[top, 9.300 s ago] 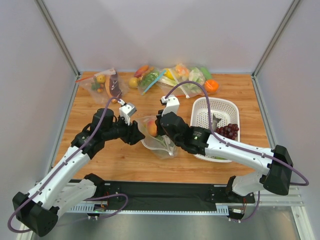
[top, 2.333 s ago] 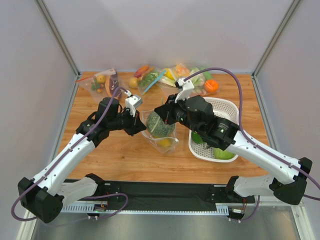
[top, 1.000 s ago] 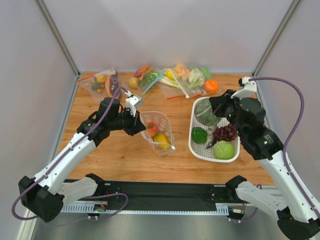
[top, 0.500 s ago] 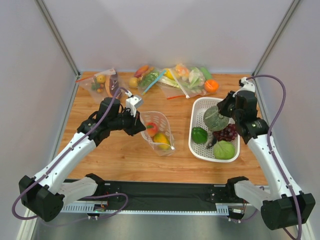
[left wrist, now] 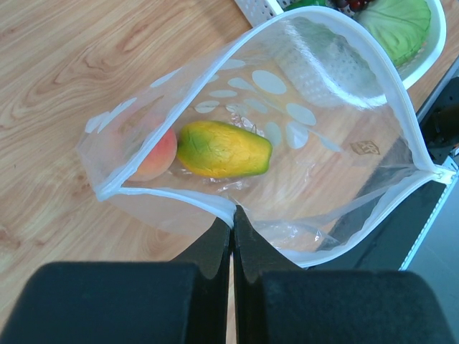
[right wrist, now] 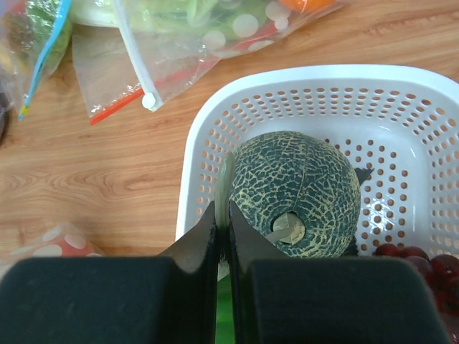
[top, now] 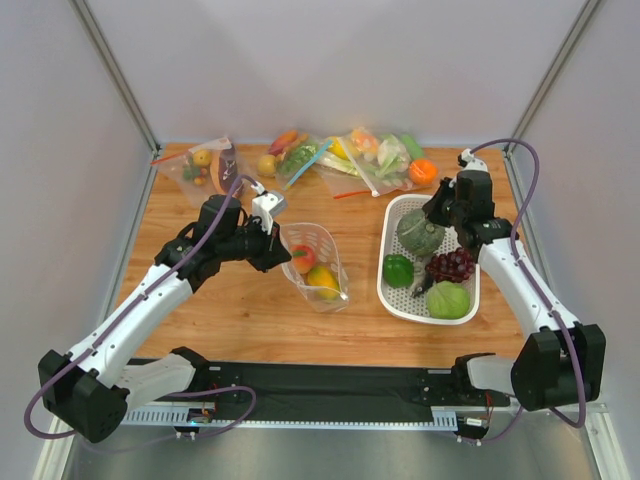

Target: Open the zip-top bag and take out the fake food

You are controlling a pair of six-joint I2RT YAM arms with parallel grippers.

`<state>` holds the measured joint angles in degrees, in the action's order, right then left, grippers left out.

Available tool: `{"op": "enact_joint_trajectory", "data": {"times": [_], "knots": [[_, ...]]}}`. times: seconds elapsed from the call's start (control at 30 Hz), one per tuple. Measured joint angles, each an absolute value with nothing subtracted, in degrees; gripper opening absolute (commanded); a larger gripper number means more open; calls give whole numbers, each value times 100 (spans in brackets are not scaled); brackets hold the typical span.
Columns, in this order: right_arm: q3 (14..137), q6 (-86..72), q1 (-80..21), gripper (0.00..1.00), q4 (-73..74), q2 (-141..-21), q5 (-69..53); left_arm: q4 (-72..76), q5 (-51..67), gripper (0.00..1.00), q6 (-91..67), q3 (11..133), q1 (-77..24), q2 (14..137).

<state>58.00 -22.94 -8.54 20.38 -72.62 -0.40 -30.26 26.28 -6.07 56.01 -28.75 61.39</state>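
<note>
Left gripper [left wrist: 232, 212] pinches zip-top bag [left wrist: 337, 107] — peach [left wrist: 154, 154], yellow fruit [left wrist: 224, 149] inside.

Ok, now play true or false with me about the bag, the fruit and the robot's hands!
1. The bumpy grey-green ball is at the white basket, not in the bag. True.
2. The polka-dot bag is empty. False: a peach and a yellow fruit lie inside it.
3. The left gripper pinches the bag's rim. True.
4. The grapes lie on the wooden table. False: the grapes are in the basket.
5. The right gripper is wide open. False: the right gripper is shut, pinching the ball by its stem.
</note>
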Motion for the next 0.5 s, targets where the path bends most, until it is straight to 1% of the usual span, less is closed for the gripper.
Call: {"op": "enact_joint_trajectory", "data": {"times": [0.07, 0.1, 0.13, 0.17, 0.23, 0.3, 0.37, 0.4, 0.47, 0.5], "knots": [[5778, -2318, -854, 11, 1907, -7275, -145, -3028, 2624, 0, -607, 5601, -2875, 6156], [5752, -2331, -854, 19, 1846, -7277, -198, -3028, 2624, 0, -607, 5601, -2875, 6165], [5719, -2353, -854, 23, 1793, -7282, -244, -3028, 2624, 0, -607, 5601, -2875, 6171], [5690, -2373, -854, 36, 1767, -7295, -285, -3028, 2624, 0, -607, 5601, -2875, 6176], [5638, -2386, -854, 49, 1723, -7310, -355, -3030, 2624, 0, -607, 5601, -2875, 6180], [5599, -2412, -854, 65, 1717, -7310, -419, -3030, 2624, 0, -607, 5601, -2875, 6182], [5590, -2405, -854, 71, 1712, -7308, -467, -3030, 2624, 0, -607, 5601, -2875, 6182], [5590, -2394, -854, 78, 1710, -7303, -486, -3030, 2624, 0, -604, 5601, -2875, 6182], [5590, -2381, -854, 85, 1732, -7275, -506, -3033, 2624, 0, -607, 5603, -2875, 6182], [5590, -2375, -854, 90, 1747, -7247, -506, -3030, 2624, 0, -607, 5603, -2875, 6182]]}}
